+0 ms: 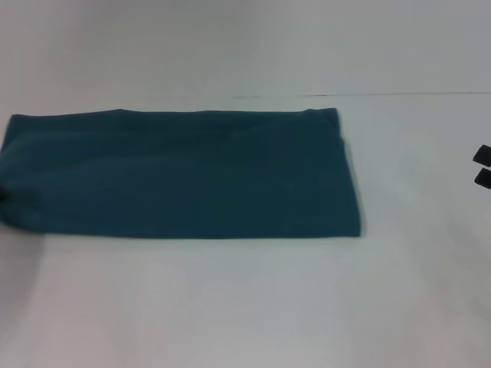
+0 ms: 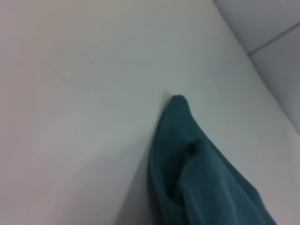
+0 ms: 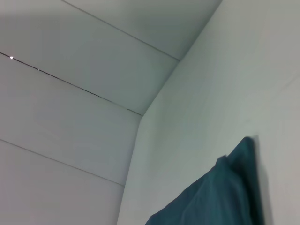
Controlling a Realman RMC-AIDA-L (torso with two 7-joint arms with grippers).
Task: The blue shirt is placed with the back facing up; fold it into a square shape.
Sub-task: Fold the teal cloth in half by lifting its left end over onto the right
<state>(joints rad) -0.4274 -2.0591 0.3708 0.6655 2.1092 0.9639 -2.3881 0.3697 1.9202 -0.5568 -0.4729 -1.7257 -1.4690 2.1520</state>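
Note:
The blue shirt (image 1: 180, 172) lies flat on the white table (image 1: 245, 307) as a long folded band running left to right, its left end cut off by the picture's edge. In the left wrist view one corner of the shirt (image 2: 197, 173) shows close up, with layers of cloth stacked on each other. Another corner of the shirt (image 3: 225, 192) appears in the right wrist view. My right gripper (image 1: 483, 167) is at the far right edge of the head view, open and well apart from the shirt. A dark sliver of my left gripper (image 1: 2, 195) touches the shirt's near left corner.
The table's far edge (image 1: 383, 95) runs behind the shirt. In the right wrist view the table edge (image 3: 140, 117) meets a pale panelled wall (image 3: 70, 93). White table surface stretches in front of the shirt and to its right.

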